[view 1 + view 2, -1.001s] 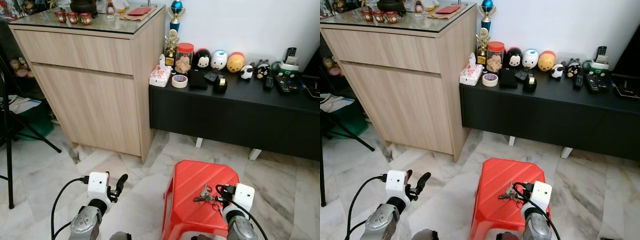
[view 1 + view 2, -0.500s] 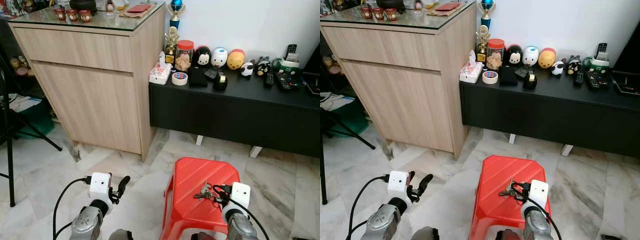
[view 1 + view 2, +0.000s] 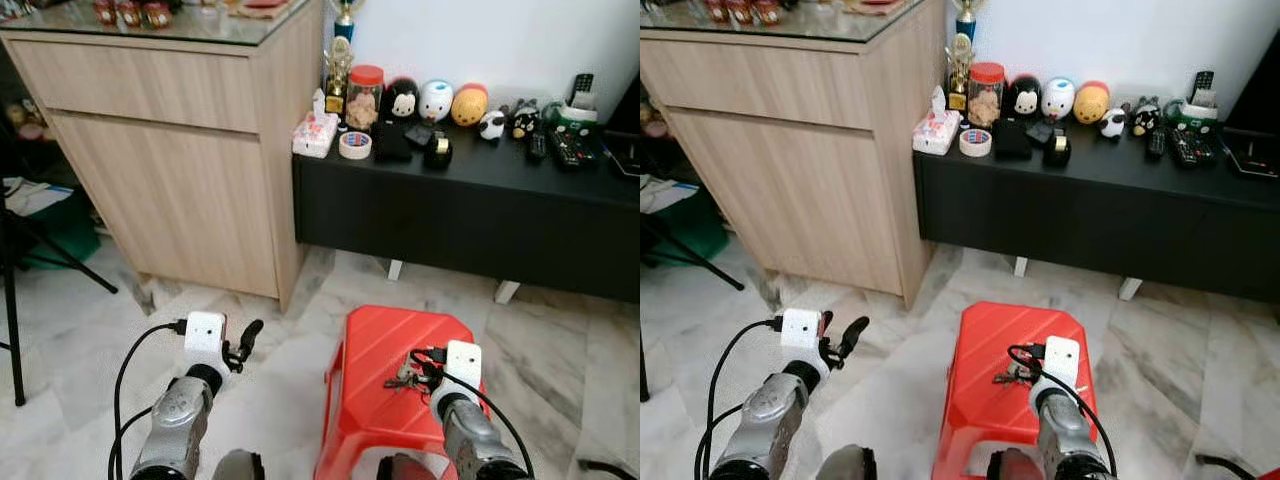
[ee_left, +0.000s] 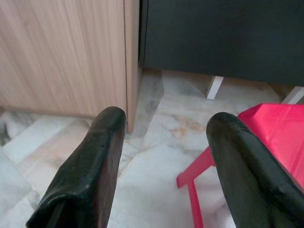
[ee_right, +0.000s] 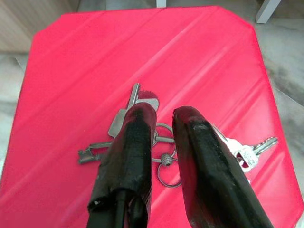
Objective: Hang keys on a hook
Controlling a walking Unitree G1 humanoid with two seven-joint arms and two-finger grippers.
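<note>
The right tool (image 5: pixel 161 118) covers the middle of the keys (image 5: pixel 142 137), so I cannot tell if its nearly closed fingers pinch the ring. The keys are silver, fanned out on rings, on the red stool (image 3: pixel 380 350) at the lower middle. From the head they look like a small dark clump. The left tool (image 4: pixel 166 142), spread apart, hangs over the floor (image 3: pixel 90 330).

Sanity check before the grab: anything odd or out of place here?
Only the keys: a loose bunch splayed flat on the red stool, no hook nearby. The right pincer sits over their ring, fingers nearly closed; the left pincer hangs open above the floor.
</note>
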